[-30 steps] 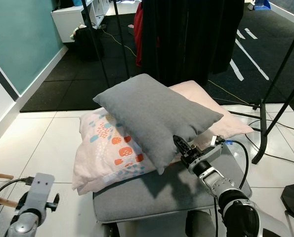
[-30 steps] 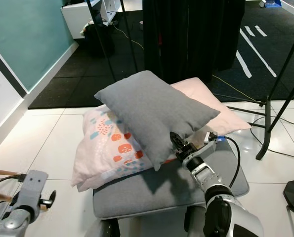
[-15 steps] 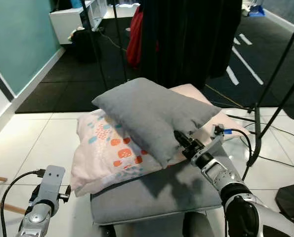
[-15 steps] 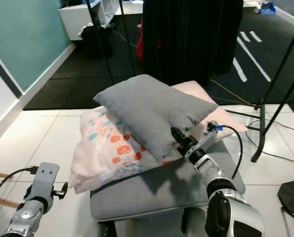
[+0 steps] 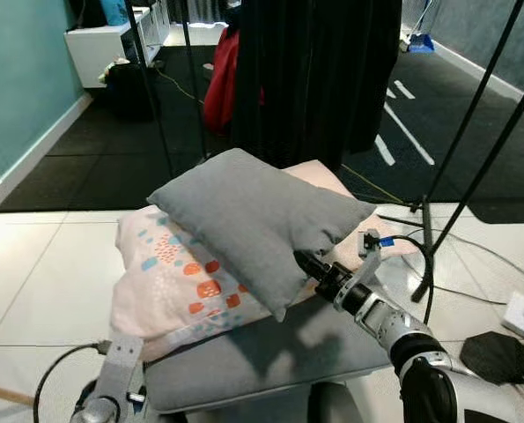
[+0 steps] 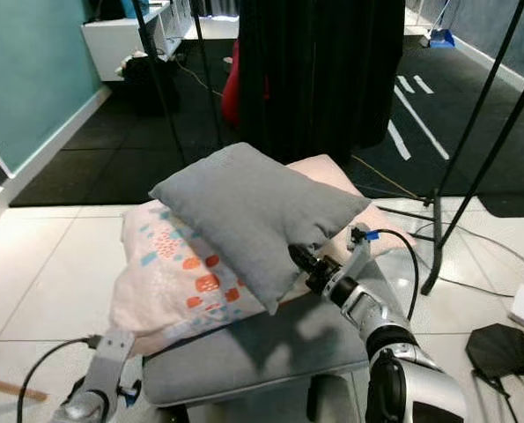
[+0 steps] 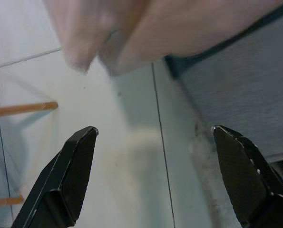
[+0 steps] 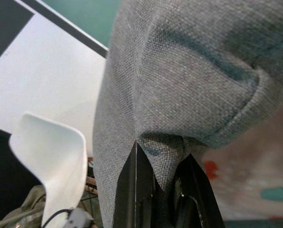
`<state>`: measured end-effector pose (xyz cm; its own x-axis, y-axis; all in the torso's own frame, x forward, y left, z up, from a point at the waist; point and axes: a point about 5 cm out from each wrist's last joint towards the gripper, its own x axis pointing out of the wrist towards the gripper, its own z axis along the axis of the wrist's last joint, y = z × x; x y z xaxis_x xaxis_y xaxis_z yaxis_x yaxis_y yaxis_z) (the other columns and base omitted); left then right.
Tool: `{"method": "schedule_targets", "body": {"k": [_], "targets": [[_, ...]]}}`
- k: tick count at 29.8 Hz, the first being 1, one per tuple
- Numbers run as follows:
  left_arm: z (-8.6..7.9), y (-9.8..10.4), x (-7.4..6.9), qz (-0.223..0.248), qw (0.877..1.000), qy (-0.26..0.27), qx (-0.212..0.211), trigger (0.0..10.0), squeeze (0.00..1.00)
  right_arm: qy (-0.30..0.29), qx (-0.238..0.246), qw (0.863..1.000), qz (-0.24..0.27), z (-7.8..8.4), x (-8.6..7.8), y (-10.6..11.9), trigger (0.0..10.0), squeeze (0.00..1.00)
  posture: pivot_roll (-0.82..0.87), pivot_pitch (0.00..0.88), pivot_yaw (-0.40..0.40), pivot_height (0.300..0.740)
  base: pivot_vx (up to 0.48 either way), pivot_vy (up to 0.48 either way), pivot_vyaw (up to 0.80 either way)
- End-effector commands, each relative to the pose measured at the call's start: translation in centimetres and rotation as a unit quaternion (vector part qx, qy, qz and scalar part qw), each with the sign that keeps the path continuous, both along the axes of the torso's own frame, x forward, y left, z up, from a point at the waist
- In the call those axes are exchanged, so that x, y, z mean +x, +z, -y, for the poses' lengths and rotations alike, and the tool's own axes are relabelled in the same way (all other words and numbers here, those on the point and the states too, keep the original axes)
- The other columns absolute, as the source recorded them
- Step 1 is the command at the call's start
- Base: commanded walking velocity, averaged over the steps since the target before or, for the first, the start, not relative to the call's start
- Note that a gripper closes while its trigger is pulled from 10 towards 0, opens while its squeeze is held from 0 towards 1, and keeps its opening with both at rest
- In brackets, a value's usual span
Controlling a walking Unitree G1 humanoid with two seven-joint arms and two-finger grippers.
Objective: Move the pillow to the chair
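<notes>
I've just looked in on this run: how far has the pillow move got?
Done: the right gripper is clamped on the grey pillow's edge. In hand: the pillow, on the patterned pillow. Left: carrying it to the white chair. The left gripper hangs open.

Studio-like room, black curtains (image 5: 314,70), stand legs (image 5: 473,115), floor cables (image 5: 499,256)

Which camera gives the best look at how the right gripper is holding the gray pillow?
The right wrist view: the gray pillow has its edge pinched between the black fingers, close up. Both eye views show the right gripper at the pillow's lower edge, its upper fingertip showing. The left wrist view shows none of it.
</notes>
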<state>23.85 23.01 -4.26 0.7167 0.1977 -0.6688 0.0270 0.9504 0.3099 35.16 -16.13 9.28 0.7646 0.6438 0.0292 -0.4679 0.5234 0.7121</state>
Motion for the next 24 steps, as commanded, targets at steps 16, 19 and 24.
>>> {"method": "schedule_targets", "body": {"k": [16,19,24], "targets": [[0.3,-0.43,-0.32,-0.03,0.999,-0.023,0.018,10.0,0.0,0.014,0.001,1.0,0.027,-0.41,0.48,1.08,0.0,0.0,-0.12,0.06,-0.063,0.636,0.0,0.0,0.0],[0.29,-0.54,-0.48,-0.034,0.999,-0.027,0.021,10.0,0.0,0.015,0.006,0.999,0.03,-0.35,0.5,1.2,0.0,0.0,-0.12,0.06,-0.064,0.646,0.0,0.0,0.0],[0.3,-0.58,-0.54,-0.037,0.999,-0.029,0.024,10.0,0.0,0.017,0.008,0.999,0.032,-0.29,0.52,1.31,0.0,0.0,-0.12,0.06,-0.064,0.66,0.0,0.0,0.0]]}}
